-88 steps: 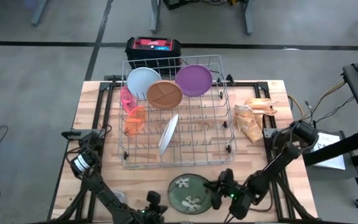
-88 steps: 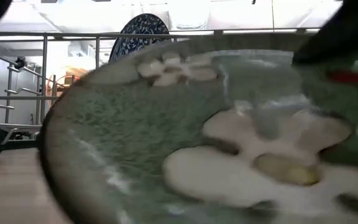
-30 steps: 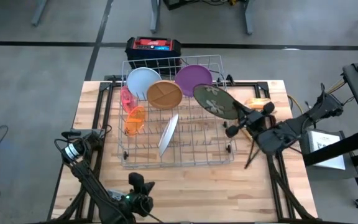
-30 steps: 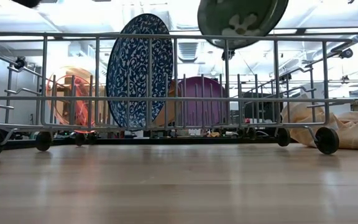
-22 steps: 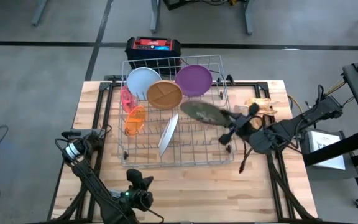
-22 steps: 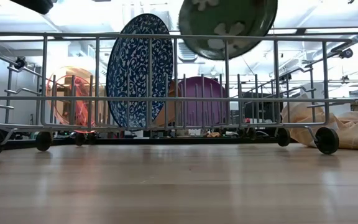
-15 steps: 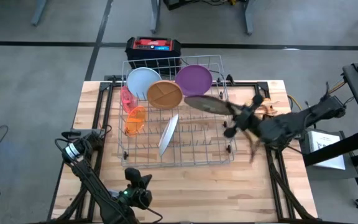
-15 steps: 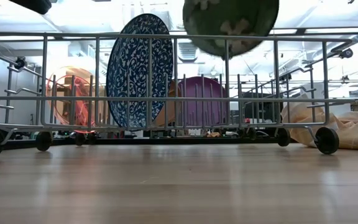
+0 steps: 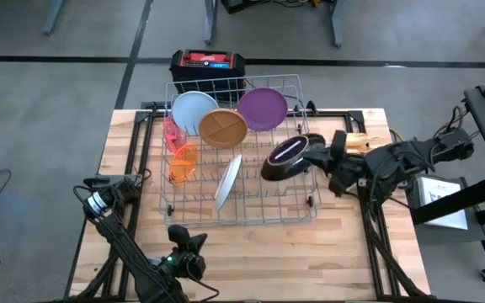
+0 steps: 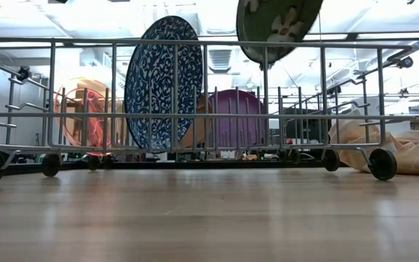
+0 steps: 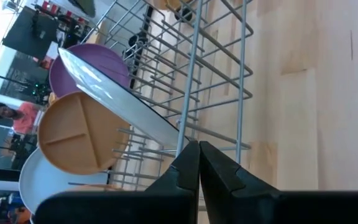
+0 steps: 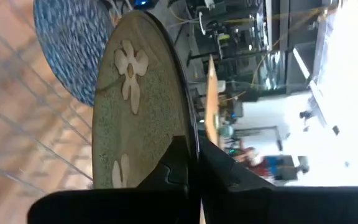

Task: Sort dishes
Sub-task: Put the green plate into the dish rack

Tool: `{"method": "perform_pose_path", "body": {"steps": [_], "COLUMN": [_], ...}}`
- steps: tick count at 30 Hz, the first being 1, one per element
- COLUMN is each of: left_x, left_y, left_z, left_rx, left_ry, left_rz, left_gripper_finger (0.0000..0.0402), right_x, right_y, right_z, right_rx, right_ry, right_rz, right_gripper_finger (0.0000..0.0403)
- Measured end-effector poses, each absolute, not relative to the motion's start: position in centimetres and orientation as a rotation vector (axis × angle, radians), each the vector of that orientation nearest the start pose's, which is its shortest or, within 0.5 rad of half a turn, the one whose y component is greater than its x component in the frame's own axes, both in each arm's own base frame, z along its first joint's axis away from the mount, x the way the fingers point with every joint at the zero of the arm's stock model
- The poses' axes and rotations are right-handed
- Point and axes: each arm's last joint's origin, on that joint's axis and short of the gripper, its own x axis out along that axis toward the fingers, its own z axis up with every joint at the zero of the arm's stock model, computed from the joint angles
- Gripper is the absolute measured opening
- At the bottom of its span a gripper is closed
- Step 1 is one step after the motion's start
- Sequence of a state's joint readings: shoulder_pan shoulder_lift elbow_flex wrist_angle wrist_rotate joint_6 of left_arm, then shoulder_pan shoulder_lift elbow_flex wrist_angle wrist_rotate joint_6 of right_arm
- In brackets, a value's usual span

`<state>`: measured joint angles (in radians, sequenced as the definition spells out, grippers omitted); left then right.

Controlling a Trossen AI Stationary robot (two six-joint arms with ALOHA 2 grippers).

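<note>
A wire rack (image 9: 236, 151) holds a white plate (image 9: 194, 109), a brown divided plate (image 9: 222, 127), a purple plate (image 9: 263, 108), a pink cup (image 9: 172, 133), an orange cup (image 9: 183, 162) and a blue speckled plate (image 10: 162, 84) standing on edge between the tines. My right gripper (image 9: 308, 155) is shut on a dark green plate with white flowers (image 9: 285, 158), above the rack's right half. My left gripper (image 9: 190, 249) waits shut near the table's front edge, facing the rack, with nothing in it. My right gripper pinches the dark plate's rim (image 12: 190, 138) between its two fingers, one on the flowered face and one on the back. The fingers come about level from the table's right side. The plate stands on edge, tilted, lifted clear above the rack's top wires (image 10: 278, 25).
A red and black box (image 9: 208, 62) sits behind the rack. Crumpled brown paper (image 9: 350, 145) lies right of the rack. Bare wood (image 9: 293, 252) runs along the near edge in front of the rack. Free tine rows (image 9: 272, 198) show in the rack's right half.
My right gripper has rolled its wrist over the rack's right side. The dark plate was already steeply tilted and has turned so that its back shows from above, and it stays clear above the rack.
</note>
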<state>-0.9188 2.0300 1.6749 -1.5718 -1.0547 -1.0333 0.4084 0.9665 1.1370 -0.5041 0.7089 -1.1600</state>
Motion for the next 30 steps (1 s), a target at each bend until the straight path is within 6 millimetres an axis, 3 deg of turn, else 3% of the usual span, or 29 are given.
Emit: {"method": "perform_pose_path", "body": {"steps": [12, 30], "left_x": [23.8, 23.9], "left_y": [-27.0, -26.9], "left_z": [23.4, 23.4], "left_rx": [0.668, 0.665], "left_ry": [0.788, 0.783], "left_rz": [0.547, 0.551], "left_gripper_finger": [0.0000, 0.0000], "right_x": [21.9, 25.6], "right_y": [6.3, 6.4], "right_z": [36.6, 33.0], "right_rx": [-1.569, -1.649], "right_ry": [0.502, 0.652], "right_rz": [0.119, 0.265], "right_gripper_finger": [0.0000, 0.0000]}}
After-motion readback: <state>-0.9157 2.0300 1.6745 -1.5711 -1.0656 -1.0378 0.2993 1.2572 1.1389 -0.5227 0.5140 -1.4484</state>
